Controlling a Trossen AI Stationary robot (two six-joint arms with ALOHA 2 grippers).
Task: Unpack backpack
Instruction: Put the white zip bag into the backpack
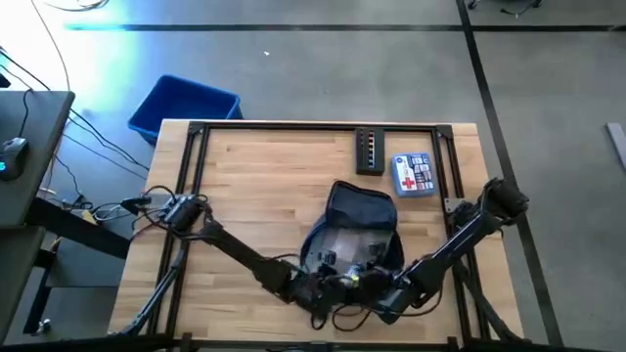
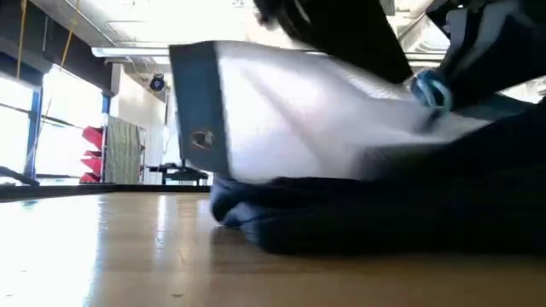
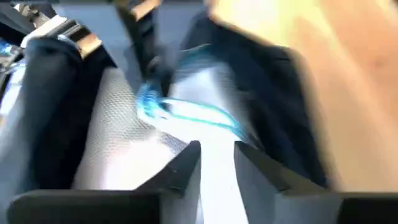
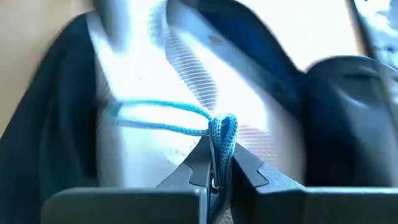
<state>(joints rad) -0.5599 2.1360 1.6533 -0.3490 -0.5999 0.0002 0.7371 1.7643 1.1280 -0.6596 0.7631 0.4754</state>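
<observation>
Extraction of a pale pouch [image 4: 186,81] from the backpack [image 1: 364,210] appears to be the step in hand, and it is judged best done with a slow, steady draw along the line of the opening, so that the fabric is not dragged across the worktop [image 1: 274,176].

On the left, the left tool [image 3: 217,158] is seen in its own wrist view with its fingers parted by a narrow gap and nothing gripped between them; pale pouch material and a light blue cord [image 3: 186,112] lie just ahead of it, with dark bag fabric to either side. It would serve well as a brace on the bag's rim while the other arm pulls.

At the centre, the backpack lies flat on the worktop's near half, its mouth turned toward both arms, the pouch showing inside.

On the right, the right tool [image 4: 219,168] is closed onto the blue cord's loop [image 4: 222,134], the cord running back across the pouch. Both tools meet at the bag's near edge, touching or just inside the opening. A cord grip may slip, so tension should be applied gradually.
</observation>
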